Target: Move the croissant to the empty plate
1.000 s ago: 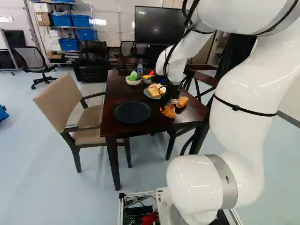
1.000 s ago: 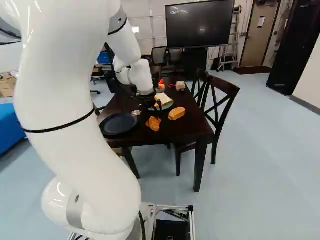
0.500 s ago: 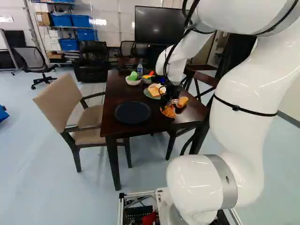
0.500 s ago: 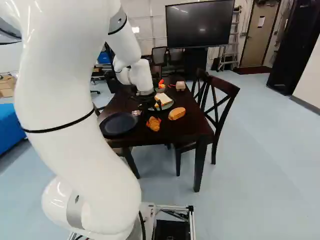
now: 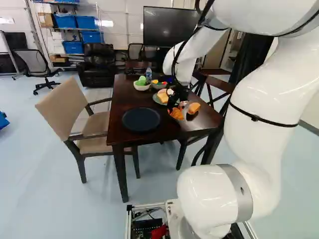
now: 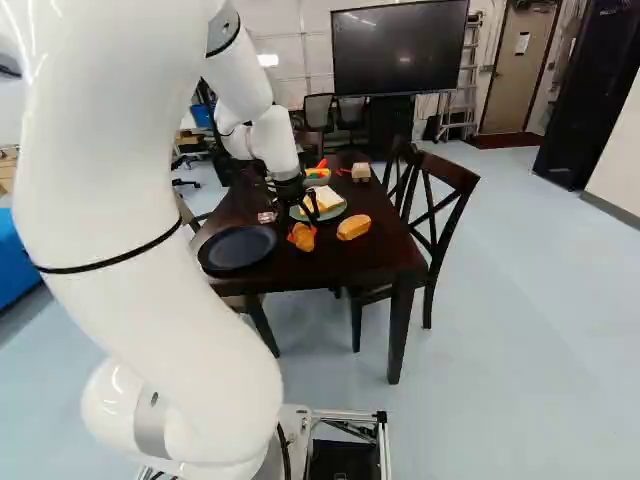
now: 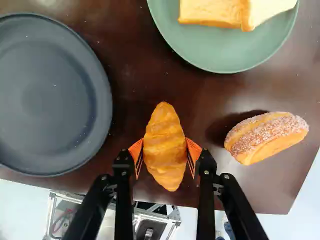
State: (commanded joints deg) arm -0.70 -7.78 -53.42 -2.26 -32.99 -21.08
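One croissant (image 7: 165, 150) is gripped by the arm's black gripper (image 6: 301, 223), an orange pad (image 7: 192, 154) pressed to each long side, over the near part of the dark wooden table (image 5: 172, 130); whether its underside touches the wood, I cannot tell. In the wrist view its tapered ends point ahead of the gripper and back toward it. Just to one side lies the dark plate (image 7: 47, 95), apart from the croissant, its rim near the table's edge. On the other side, a sugared bread roll (image 7: 267, 137) lies on the table, its long side slanted. Ahead of the croissant is a green plate (image 7: 220, 55) bearing bread slices (image 7: 212, 12). Farther along the table in the left base view stand a white bowl (image 5: 141, 87) with green food (image 5: 142, 80) in it, a clear bottle (image 5: 148, 74) and a second bowl (image 5: 158, 86) with colourful pieces. The right base view also shows a small pale carton (image 6: 361, 172) beyond the plates. A beige armchair (image 5: 65, 107) is at the table's left in the left base view; wooden chairs (image 6: 437, 215) stand along its other side, and a large dark screen (image 6: 400, 48) is in the background.
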